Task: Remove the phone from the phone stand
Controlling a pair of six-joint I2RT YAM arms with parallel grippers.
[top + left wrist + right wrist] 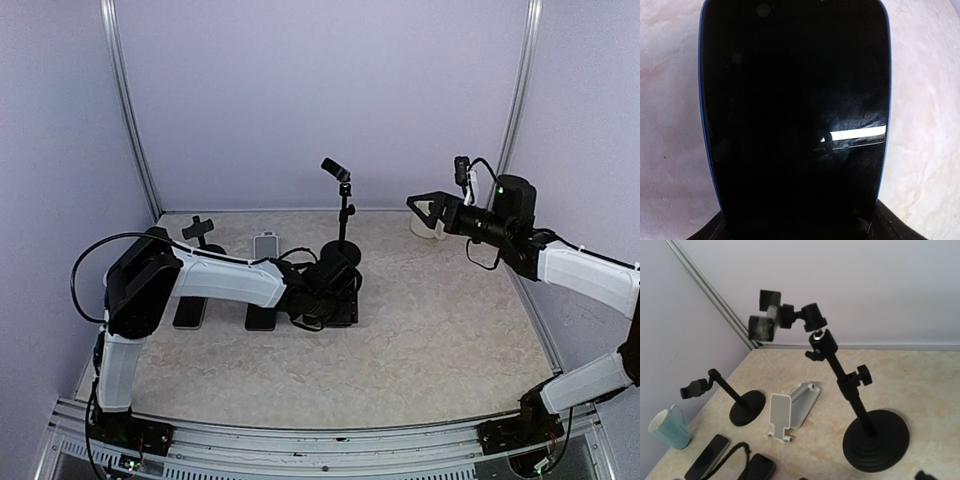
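A black-screened phone (795, 100) with a blue edge fills the left wrist view, the table's marble top behind it. My left gripper (322, 290) is low over the table's middle, shut on this phone (345, 308); its fingers show at the phone's two sides. The tall black phone stand (346, 215) rises just behind it, and its clamp (765, 315) holds nothing. My right gripper (420, 207) hangs high at the back right, open and empty, facing the stand (840, 370).
A white folding stand (785, 415) and a short black stand (735, 397) are at the back left. Two other phones (190, 312) (262, 318) lie flat by the left arm. A teal mug (669, 429) sits left; a white object (426, 225) sits back right.
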